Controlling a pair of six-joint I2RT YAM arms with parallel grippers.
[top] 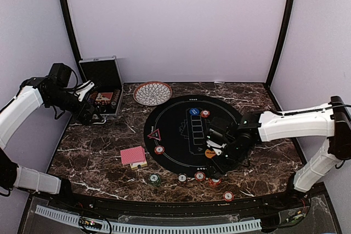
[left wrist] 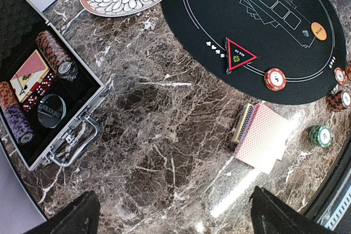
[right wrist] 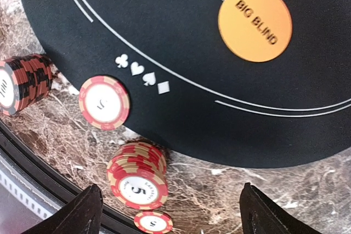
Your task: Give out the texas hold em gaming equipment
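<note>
While the left gripper (left wrist: 174,204) and right gripper (right wrist: 170,190) gape wide and empty, the red-backed stack of playing cards (top: 133,155) lies flat on the brown marble table (top: 93,146), its long side running roughly left to right.

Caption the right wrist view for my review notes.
Open right gripper over the mat edge: orange button on the mat, red chips along its rim.

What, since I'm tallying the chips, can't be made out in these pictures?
- Right wrist view: left edge cuts off a chip stack.
- Top view: chip numbers too small; the right gripper partly covers the orange button.
- Left wrist view: chips in the case too tightly packed to count.
</note>
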